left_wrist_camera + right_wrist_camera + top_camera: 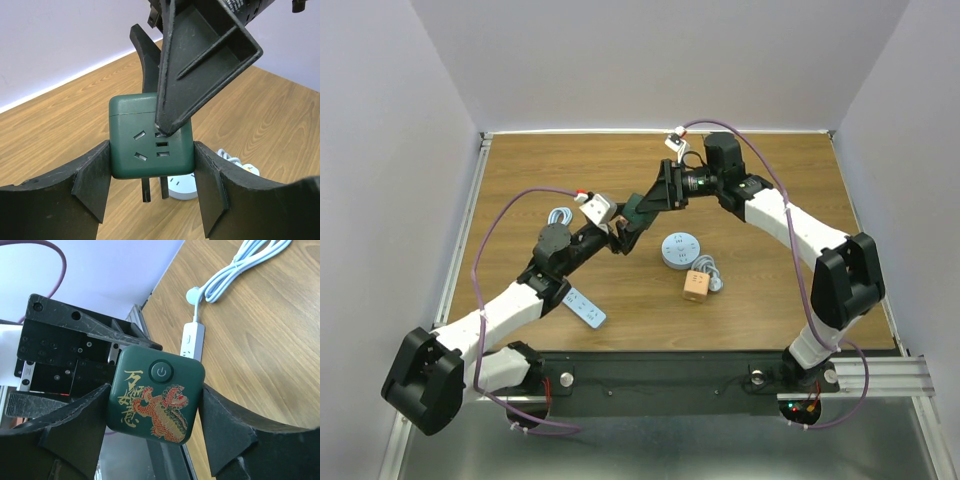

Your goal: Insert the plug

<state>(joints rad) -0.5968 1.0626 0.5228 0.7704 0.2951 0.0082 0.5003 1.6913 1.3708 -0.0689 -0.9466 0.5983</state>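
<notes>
You are holding the green plug cube in the air above the tabletop, between the two arms. Your left gripper is clamping it by two opposite side walls, with the socket face toward that wrist camera and the metal prongs sticking out of its lower edge in that view. Your right gripper is bracketing it the other way, fingers lying against the socket face and the back. Whether they are pressing yet I cannot tell.

Expect a rigid, fairly light block with smooth, slippery plastic walls (so grip the flat faces squarely, clear of the prongs, or it is likely to twist when pushed).

The white power strip is lying on the tabletop near the left arm. No bins or trays are showing, and the sockets you can see are holding nothing.
</notes>
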